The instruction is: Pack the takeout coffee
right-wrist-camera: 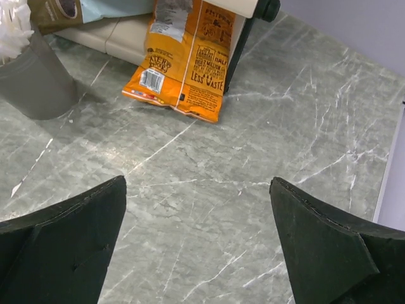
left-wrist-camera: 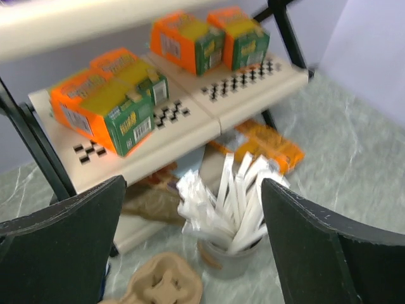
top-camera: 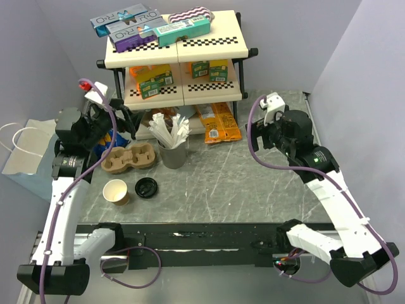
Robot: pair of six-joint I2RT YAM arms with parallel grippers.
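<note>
Altogether one paper cup point(top-camera: 116, 191), one black lid point(top-camera: 146, 187) beside it, left end effector point(left-wrist-camera: 193, 183) and right end effector point(right-wrist-camera: 197, 182) both released.

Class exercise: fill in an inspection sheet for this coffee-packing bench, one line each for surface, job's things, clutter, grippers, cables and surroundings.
Surface: grey marbled table.
Job's things: paper cup upright, uncovered; black lid lying flat beside it, apart.
Clutter: cup carrier, cup of white sticks, orange snack bags, shelf stacked with boxes.
Grippers: left gripper and right gripper open, holding nothing.
Cables: purple cables run along both arms, away from the paper cup.
Surroundings: white paper bag at the table's left; plain walls.
</note>
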